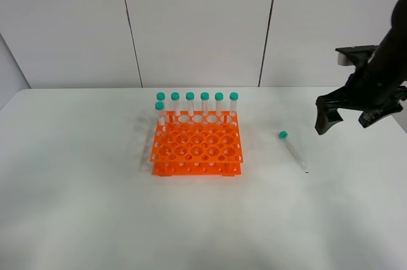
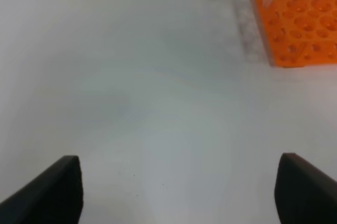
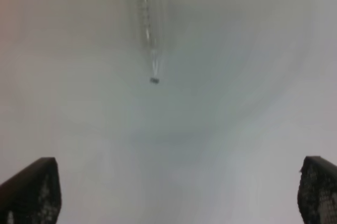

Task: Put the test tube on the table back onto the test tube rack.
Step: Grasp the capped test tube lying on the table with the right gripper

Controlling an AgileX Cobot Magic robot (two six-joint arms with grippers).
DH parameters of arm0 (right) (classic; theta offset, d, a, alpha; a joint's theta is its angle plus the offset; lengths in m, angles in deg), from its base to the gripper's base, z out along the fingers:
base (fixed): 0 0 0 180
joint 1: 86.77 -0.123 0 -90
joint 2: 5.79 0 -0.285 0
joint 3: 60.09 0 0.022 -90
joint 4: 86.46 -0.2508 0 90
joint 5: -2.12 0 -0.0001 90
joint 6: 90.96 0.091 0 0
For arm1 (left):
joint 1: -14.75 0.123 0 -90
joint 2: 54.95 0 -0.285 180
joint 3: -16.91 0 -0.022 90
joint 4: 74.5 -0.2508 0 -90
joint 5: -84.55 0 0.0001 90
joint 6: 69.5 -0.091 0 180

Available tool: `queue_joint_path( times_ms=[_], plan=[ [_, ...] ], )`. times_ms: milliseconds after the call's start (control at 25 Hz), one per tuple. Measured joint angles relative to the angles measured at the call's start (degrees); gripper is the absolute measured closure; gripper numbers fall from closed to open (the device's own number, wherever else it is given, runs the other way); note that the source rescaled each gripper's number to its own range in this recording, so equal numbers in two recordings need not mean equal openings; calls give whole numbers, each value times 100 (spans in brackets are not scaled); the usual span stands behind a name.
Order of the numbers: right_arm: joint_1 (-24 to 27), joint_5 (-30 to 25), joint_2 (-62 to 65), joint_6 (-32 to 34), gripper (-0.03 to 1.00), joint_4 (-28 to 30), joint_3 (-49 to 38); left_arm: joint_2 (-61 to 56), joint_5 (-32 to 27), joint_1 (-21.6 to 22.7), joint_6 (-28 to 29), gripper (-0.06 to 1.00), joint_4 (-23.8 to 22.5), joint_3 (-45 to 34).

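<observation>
Right gripper (image 1: 346, 121) hangs spread near test tube (image 1: 293, 151)

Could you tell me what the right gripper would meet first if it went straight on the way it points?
Most likely the bare table, just short of the tip of the test tube; the right gripper tilts down towards it, though depth is unclear.

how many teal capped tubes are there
8. Six slim clear teal-capped tubes stand in the bright orange plastic rack's back row, one more in front at its left end, one lies on the white table right of it.
</observation>
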Motion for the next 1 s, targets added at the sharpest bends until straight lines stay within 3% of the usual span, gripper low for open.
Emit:
queue_joint_path(
  times_ms=[320,1000],
  plan=[
    [-499,383,-1008,-19,-3,24,521,0,0,0,0,-6,0,0],
    [-417,1245,-2225,221,-3,183,525,0,0,0,0,-6,0,0]
  ],
)
